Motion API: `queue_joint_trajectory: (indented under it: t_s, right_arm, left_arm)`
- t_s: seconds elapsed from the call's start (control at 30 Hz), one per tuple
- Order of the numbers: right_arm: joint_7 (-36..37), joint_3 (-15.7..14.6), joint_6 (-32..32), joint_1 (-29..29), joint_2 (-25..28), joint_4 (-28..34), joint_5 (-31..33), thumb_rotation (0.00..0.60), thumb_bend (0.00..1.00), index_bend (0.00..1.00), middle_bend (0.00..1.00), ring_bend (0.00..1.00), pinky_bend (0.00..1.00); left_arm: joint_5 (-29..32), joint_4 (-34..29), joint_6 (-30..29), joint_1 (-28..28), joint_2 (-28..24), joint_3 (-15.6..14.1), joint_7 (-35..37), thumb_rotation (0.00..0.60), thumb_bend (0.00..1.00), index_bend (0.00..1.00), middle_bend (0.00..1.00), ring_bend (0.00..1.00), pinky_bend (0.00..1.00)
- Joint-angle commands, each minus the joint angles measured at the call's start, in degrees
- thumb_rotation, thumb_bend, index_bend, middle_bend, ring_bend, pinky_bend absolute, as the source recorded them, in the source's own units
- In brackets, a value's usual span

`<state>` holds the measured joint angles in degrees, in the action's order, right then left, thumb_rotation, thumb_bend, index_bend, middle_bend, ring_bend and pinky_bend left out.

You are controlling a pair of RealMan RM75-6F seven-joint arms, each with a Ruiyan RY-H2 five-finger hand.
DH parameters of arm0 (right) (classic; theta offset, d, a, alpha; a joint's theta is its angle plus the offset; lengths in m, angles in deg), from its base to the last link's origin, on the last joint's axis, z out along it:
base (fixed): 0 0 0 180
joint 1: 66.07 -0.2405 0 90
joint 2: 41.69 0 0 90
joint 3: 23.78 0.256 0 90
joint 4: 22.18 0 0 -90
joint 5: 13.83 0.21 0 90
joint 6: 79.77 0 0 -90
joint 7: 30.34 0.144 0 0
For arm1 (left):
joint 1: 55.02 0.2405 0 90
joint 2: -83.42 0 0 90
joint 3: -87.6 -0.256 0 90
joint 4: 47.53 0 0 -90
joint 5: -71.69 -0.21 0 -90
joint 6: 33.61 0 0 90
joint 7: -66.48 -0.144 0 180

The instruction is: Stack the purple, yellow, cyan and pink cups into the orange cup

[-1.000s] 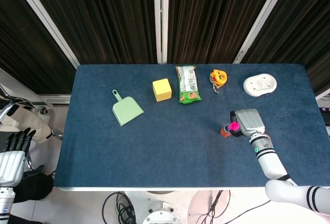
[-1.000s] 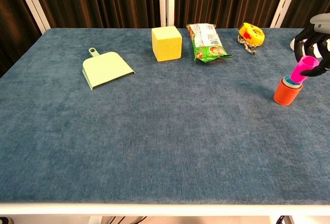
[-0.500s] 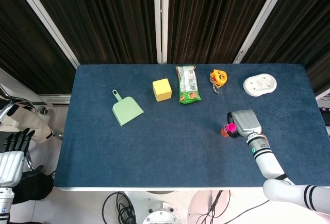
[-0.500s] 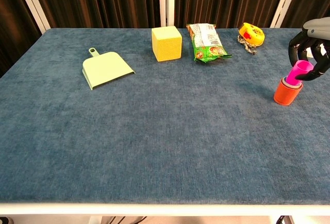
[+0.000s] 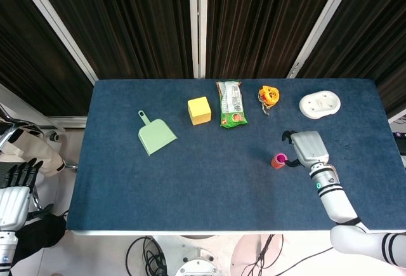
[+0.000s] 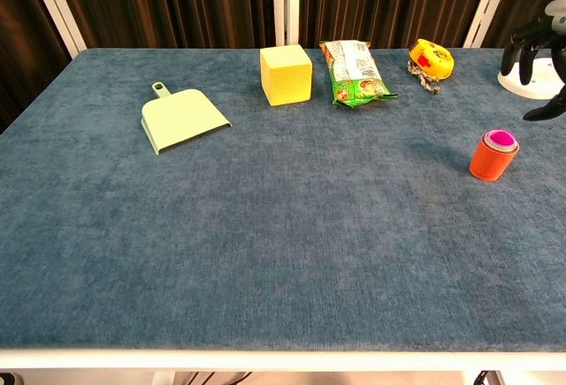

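The orange cup (image 6: 492,158) stands upright on the blue table at the right, with the pink cup (image 6: 502,140) nested in its mouth; the other cups lie hidden inside. From the head view the stack (image 5: 278,160) shows its pink top. My right hand (image 5: 305,148) hovers just right of the stack, fingers apart, holding nothing; its dark fingers (image 6: 533,53) and part of its white hand reach into the chest view at the right edge. My left hand (image 5: 13,193) hangs off the table at the far left, fingers extended, empty.
Along the back stand a green dustpan (image 6: 179,119), a yellow block (image 6: 286,74), a green snack bag (image 6: 356,72), an orange tape measure (image 6: 431,57) and a white round object (image 5: 320,104). The table (image 6: 265,243) spreads wide in front.
My right hand let go of the pink cup, which dropped fully into the orange cup. The hand then drew back up and to the right, away from the stack.
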<state>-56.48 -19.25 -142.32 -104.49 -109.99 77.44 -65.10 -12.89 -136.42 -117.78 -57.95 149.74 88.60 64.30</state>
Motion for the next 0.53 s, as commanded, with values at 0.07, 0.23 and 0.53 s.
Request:
queue_joint_trajectory:
  t_s: [0.07,0.23,0.53]
  right_arm:
    - [5.8,-4.7,-12.8,8.7,1.4,-0.9,-16.6,0.600,0.04,0.17,0.26,0.32,0.50]
    - [8.8,-8.3,-23.3,18.2,-0.5,-7.4,-21.8,0.600,0.06,0.00,0.01,0.01,0.04]
    - [10.7,-9.0,-28.6,26.9,-3.2,-14.5,-22.3,0.600,0.05,0.00,0.00,0.00,0.00]
  left_arm:
    - [-0.1,-0.7,-0.3,0.1,-0.4,-0.1,-0.7,0.600,0.06,0.04,0.00,0.00,0.00]
    - [0.0,-1.7,-0.6,0.3,-0.9,-0.1,-1.6,0.600,0.06,0.04,0.00,0.00,0.00]
    - [-0.1,-1.1,-0.9,0.4,-0.5,0.0,-1.9,0.600,0.06,0.04,0.00,0.00,0.00]
